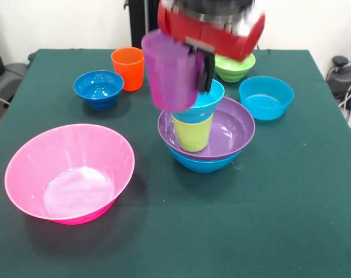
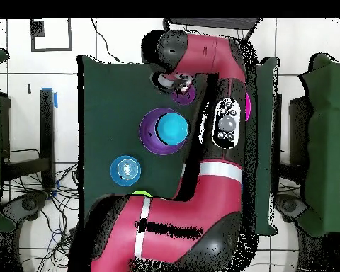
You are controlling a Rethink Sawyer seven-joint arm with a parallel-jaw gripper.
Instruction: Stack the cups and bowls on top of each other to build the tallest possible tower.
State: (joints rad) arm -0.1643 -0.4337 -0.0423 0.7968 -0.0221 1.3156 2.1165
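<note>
My claw (image 1: 203,66) is closed on the purple cup (image 1: 171,72), one finger (image 1: 208,69) visible against the cup's wall; the cup hangs tilted, clear of the table (image 1: 268,220), its rim towards the top of the front view. Just below and beside the claw is the tower (image 1: 205,133): a blue bowl (image 1: 200,164) at the bottom, the purple bowl (image 1: 233,130) nested in it, the lime green cup (image 1: 193,133) standing upright inside that, and a turquoise bowl (image 1: 207,98) on top. The held cup overlaps the turquoise bowl in the front view; contact cannot be judged. Overhead, the turquoise bowl (image 2: 172,128) sits off-centre over the purple bowl (image 2: 150,131), towards its right side. Beyond the tower: lime green bowl (image 1: 236,66) at the back, orange cup (image 1: 128,68) to one side, second turquoise bowl (image 1: 266,97) to the other. Further off, beyond the orange cup, dark blue bowl (image 1: 98,88). Nearer the claw, near the front edge of the table, the pink bowl (image 1: 69,172), upright.
</note>
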